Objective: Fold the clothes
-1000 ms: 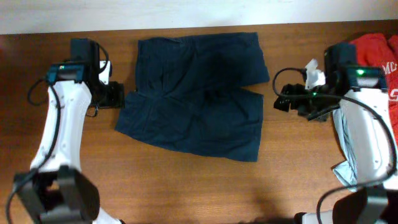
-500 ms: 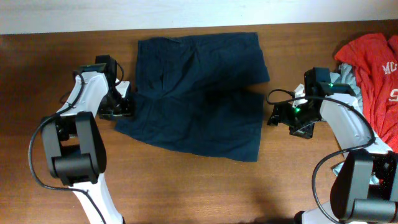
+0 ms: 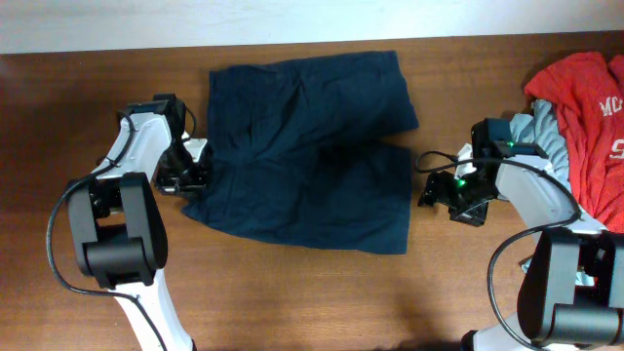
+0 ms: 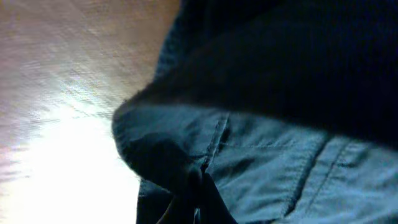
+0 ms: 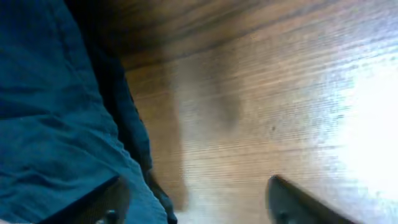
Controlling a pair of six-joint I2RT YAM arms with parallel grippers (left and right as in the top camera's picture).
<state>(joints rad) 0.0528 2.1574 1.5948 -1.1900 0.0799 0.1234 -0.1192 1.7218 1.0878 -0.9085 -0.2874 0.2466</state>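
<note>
The navy shorts [image 3: 310, 146] are lying spread flat in the middle of the counter [image 3: 292, 312], nearer its far edge. The waistband seems to be facing the left edge and the 2 legs the right edge.

The left gripper [image 3: 187, 168] is pressing in at the left border of the shorts. Its wrist view is filled with a seamed band of cloth, and I cannot tell whether the jaws are clamped on it.

The right gripper [image 3: 436, 191] is sitting just beside the near leg's hem. Its 2 fingers [image 5: 292, 199] are spread wide, released, with bare wood between them and cloth under 1 of them.

Toward the right edge, a red shirt [image 3: 585, 97] and a pale blue garment [image 3: 546, 136] are waiting in a heap.

The step in hand looks like securing 2 opposite borders ahead of the first fold. Next, the right jaws likely need to slide over the hem and pinch it, so both arms can lift together and carry 1 half over the other.
</note>
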